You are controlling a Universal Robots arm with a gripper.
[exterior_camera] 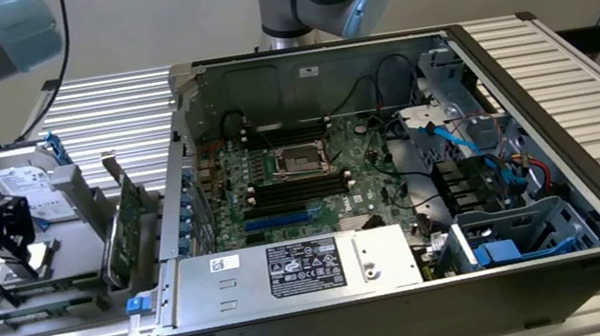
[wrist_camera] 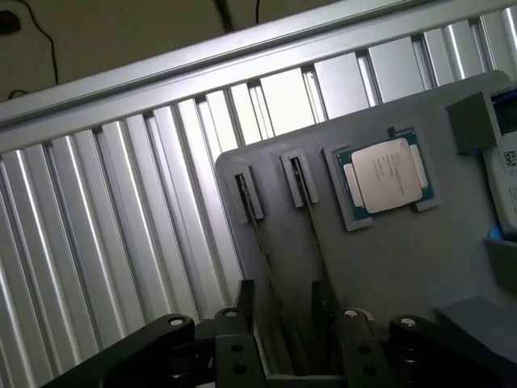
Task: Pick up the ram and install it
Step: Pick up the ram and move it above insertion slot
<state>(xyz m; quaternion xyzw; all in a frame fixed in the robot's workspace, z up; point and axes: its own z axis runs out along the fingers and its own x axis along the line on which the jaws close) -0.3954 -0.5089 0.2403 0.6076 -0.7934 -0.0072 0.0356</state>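
Black fingers stand wide apart on the hand, gripping nothing, low over a grey tray on the slatted bench. Between them seems to run the ram, on edge in its narrow slot, with a second stick just beside it. I'd judge it light, stiff and thin, easily cracked, best pinched across its flat faces near the middle. Another pocket of the tray holds a processor chip. Right beside the tray sits the open computer case.
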